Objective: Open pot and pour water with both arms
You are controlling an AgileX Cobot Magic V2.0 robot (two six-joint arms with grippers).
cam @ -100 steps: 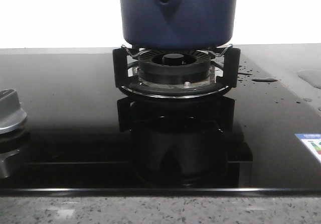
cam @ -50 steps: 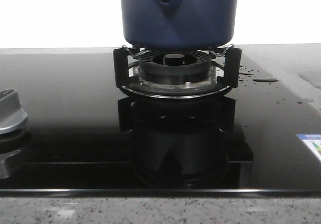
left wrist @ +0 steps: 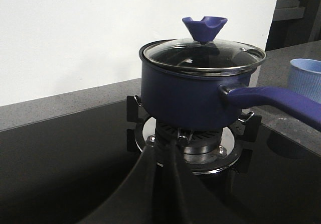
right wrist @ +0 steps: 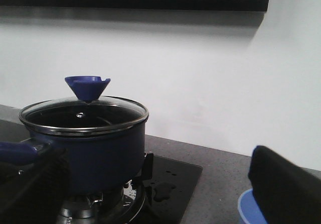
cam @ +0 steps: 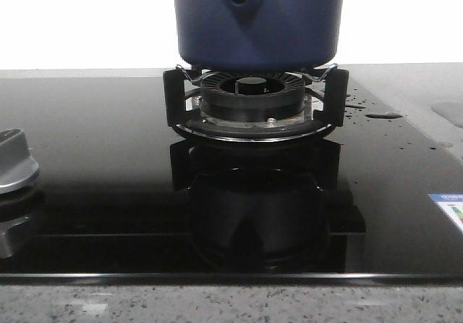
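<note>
The dark navy pot (cam: 257,19) stands on the black burner (cam: 253,98). It shows whole in the left wrist view (left wrist: 190,96), with a glass lid (left wrist: 203,56), a blue lid knob (left wrist: 204,27) and a long blue handle (left wrist: 281,101). My left gripper (left wrist: 168,148) is shut and empty, low over the hob, short of the burner. My right gripper (right wrist: 160,184) is open wide and empty, beside the pot (right wrist: 95,153), with one finger (right wrist: 32,184) near the pot handle (right wrist: 17,152). Water lies as droplets and a thin puddle (cam: 381,114) on the hob to the right, also in the right wrist view (right wrist: 163,191).
A light blue cup (left wrist: 306,78) stands on the grey counter beyond the pot handle; it also shows behind my right finger (right wrist: 248,209). A silver knob (cam: 14,164) sits at the hob's left. A white wall runs behind the stove.
</note>
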